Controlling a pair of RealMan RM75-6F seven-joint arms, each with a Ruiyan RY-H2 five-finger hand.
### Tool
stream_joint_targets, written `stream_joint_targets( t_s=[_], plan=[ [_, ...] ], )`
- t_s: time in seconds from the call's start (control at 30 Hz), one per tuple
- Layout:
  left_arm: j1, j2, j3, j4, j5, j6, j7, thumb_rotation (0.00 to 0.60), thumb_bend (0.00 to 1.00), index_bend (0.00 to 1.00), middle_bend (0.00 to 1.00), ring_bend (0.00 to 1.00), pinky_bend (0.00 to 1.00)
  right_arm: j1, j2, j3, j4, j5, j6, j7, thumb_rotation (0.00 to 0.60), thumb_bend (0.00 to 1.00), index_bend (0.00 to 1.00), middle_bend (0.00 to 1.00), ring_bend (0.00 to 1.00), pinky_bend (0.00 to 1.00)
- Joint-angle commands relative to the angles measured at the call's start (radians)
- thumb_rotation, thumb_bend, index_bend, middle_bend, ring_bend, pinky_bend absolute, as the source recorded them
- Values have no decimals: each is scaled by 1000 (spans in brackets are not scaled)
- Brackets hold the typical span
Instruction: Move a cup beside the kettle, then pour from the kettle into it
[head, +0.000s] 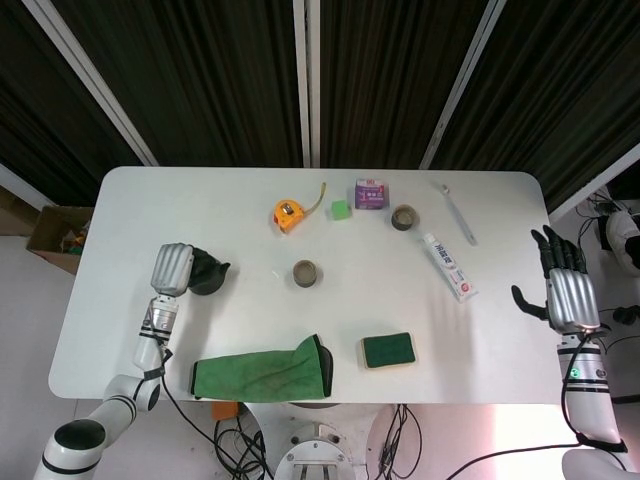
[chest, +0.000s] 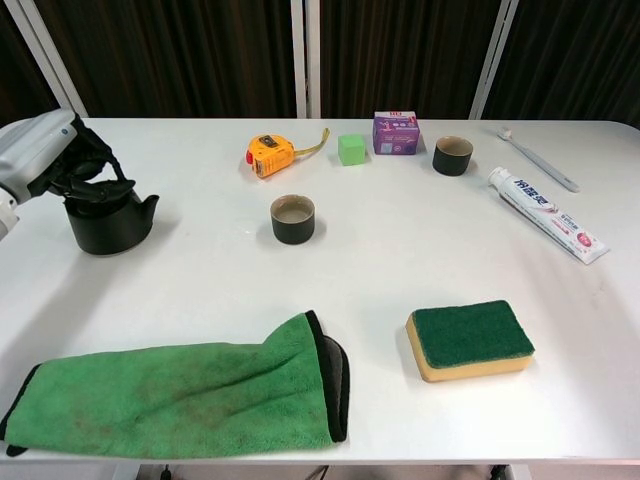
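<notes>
A dark kettle (chest: 105, 222) (head: 208, 277) stands upright on the left side of the white table (chest: 400, 260), spout toward the middle. My left hand (chest: 47, 158) (head: 172, 269) grips its top handle, fingers curled around it. A dark cup (chest: 292, 219) (head: 305, 273) with a pale inside sits mid-table, well to the right of the kettle. A second dark cup (chest: 452, 155) (head: 404, 217) stands at the back right. My right hand (head: 563, 289) hangs past the table's right edge, fingers spread and empty; only the head view shows it.
At the back lie an orange tape measure (chest: 271, 155), a green cube (chest: 350, 149) and a purple box (chest: 395, 132). Toothpaste (chest: 545, 227) and a toothbrush (chest: 538, 159) lie at the right. A green cloth (chest: 190, 390) and a sponge (chest: 470, 340) occupy the front.
</notes>
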Motion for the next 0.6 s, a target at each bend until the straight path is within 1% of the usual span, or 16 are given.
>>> stream_joint_targets(
  t_s=[0.03,0.13,0.23,0.33,0.47,0.6],
  plan=[
    [1,-3,1,4,0,-4,-5,600,384,1000,1000,1000,703,0,0,0,0,1,-1,-2,600,275,0,0,0,0],
    [3,-5,1,10,-1,-6,-9,600,377,1000,1000,1000,703,0,0,0,0,4,-3,-3,600,275,0,0,0,0],
    [3,-4,1,14,-1,-7,-13,600,331,1000,1000,1000,702,-1,0,-1,2,5,-2,-2,600,274,0,0,0,0],
    [2,-3,1,16,0,-6,-16,600,268,1000,1000,1000,701,-1,-1,-2,4,5,-2,0,600,273,0,0,0,0],
    [-1,-1,-2,14,-2,-7,-19,600,162,1000,1000,1000,694,-2,-3,-2,8,6,-4,2,600,275,0,0,0,0],
    [-4,1,0,9,1,-11,-26,600,95,1000,1000,1000,683,-1,-4,-1,9,6,-4,2,600,275,0,0,0,0]
  ],
)
